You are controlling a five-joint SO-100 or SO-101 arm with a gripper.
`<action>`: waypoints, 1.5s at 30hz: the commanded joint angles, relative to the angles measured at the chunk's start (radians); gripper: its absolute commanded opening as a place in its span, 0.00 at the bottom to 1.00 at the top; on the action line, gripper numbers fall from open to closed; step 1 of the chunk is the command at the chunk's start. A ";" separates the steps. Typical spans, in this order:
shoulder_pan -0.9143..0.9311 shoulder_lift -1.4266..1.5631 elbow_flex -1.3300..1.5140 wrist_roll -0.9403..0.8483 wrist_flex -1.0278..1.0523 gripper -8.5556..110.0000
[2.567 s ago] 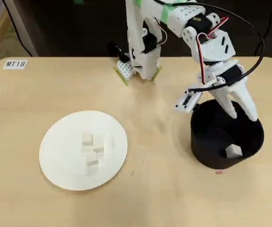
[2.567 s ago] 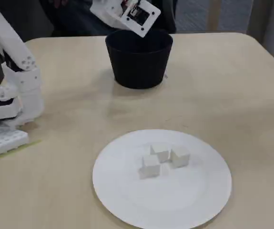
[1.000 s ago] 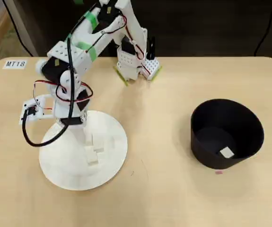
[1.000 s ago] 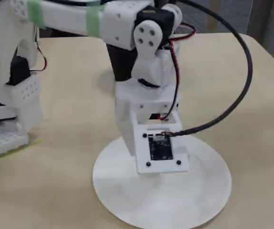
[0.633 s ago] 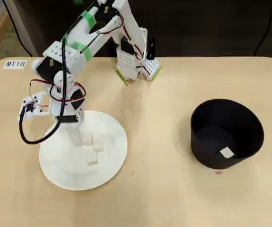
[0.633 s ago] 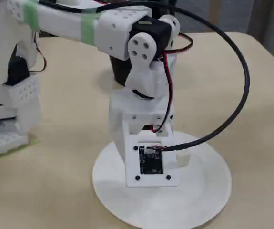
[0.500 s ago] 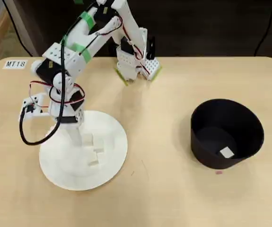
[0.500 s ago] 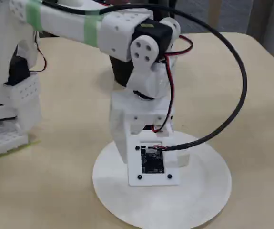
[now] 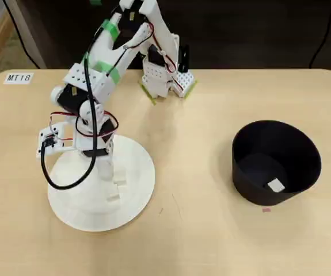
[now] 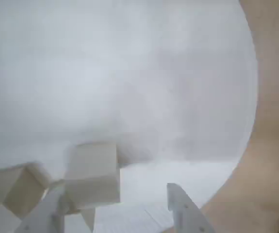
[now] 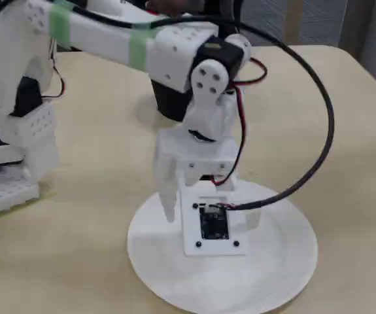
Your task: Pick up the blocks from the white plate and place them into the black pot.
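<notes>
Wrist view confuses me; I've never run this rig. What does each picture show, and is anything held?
One white robot arm stands on a wooden table. The overhead view looks straight down. The fixed view looks across the table at the arm. The wrist view rides on the arm and looks down past its pincer. On the table are a white plate with small blocks and a black pot with a lone block inside. The pincer is open over the plate, the nearest block between its fingers but not gripped. Nothing is held.
</notes>
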 commanded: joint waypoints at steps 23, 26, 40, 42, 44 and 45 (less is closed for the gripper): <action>-0.009 0.279 0.008 0.255 -0.204 0.05; -0.063 0.514 0.066 0.359 -0.339 0.05; -0.908 0.851 0.239 0.675 -0.426 0.05; -1.034 0.795 0.235 0.635 -0.453 0.05; -1.121 0.713 0.213 0.592 -0.459 0.05; -1.150 0.673 0.207 0.574 -0.463 0.05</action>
